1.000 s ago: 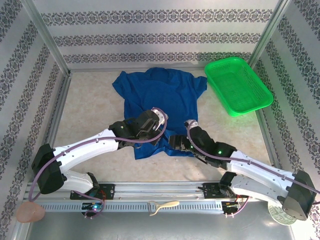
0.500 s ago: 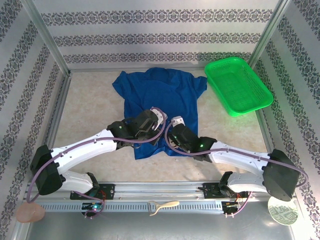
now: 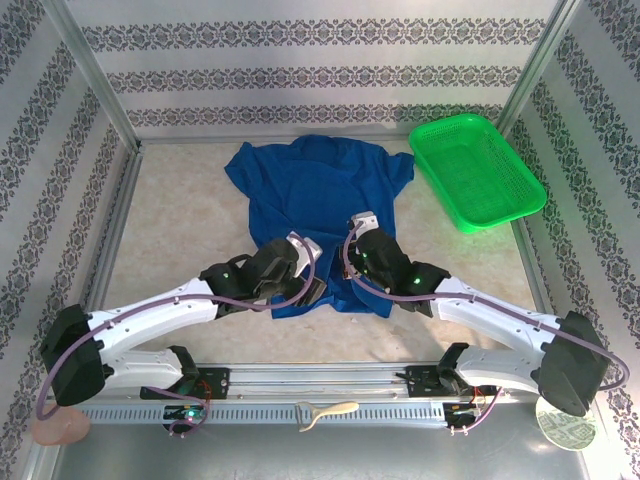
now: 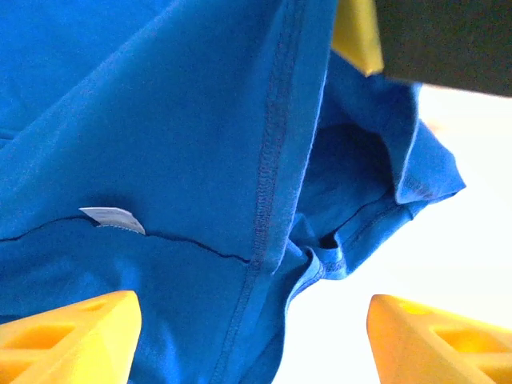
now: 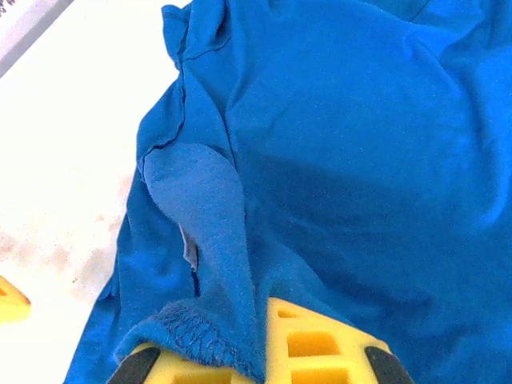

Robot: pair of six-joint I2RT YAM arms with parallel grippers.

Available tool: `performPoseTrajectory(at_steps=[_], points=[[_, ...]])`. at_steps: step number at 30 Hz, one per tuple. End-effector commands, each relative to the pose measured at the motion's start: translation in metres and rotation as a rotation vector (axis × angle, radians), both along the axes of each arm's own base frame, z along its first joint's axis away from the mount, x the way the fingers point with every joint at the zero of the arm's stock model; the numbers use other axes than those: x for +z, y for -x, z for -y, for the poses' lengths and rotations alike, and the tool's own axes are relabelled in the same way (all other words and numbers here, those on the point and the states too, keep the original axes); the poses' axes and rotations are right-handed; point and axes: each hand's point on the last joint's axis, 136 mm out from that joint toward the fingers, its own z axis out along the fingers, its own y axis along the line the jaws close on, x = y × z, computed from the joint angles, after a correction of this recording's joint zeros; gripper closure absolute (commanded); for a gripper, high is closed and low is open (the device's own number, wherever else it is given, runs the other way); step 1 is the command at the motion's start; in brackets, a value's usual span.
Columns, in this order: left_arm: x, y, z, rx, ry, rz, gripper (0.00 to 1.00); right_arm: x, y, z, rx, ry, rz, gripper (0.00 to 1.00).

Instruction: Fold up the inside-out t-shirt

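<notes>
- Presently one royal-blue soft cotton t-shirt [image 3: 320, 185] lies spread on the pale worktop [image 3: 180, 220], collar at the far side, with its near hem rumpled between the two arms.
- The right claw [image 5: 240, 352] is clamped on a bunched piece of that hem, probably to lift it for the fold.
- The left claw [image 4: 256, 336] stands wide apart over the hem edge and grips nothing; it seems placed to take a second hold.
- Two claws work; one green plastic mesh basket [image 3: 478, 170] sits well apart at the far right.
</notes>
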Motion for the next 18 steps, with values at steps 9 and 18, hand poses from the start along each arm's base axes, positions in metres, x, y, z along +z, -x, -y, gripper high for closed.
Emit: performPoseTrajectory(at_steps=[9, 18], points=[[-0.005, -0.022, 0.041, -0.016, 0.056, 0.172, 0.18, 0.012, 0.004, 0.0, 0.016, -0.054, -0.015, 1.0], [-0.02, -0.076, 0.037, 0.173, -0.014, 0.307, 0.22, 0.013, 0.011, 0.002, 0.008, -0.11, -0.038, 1.0]])
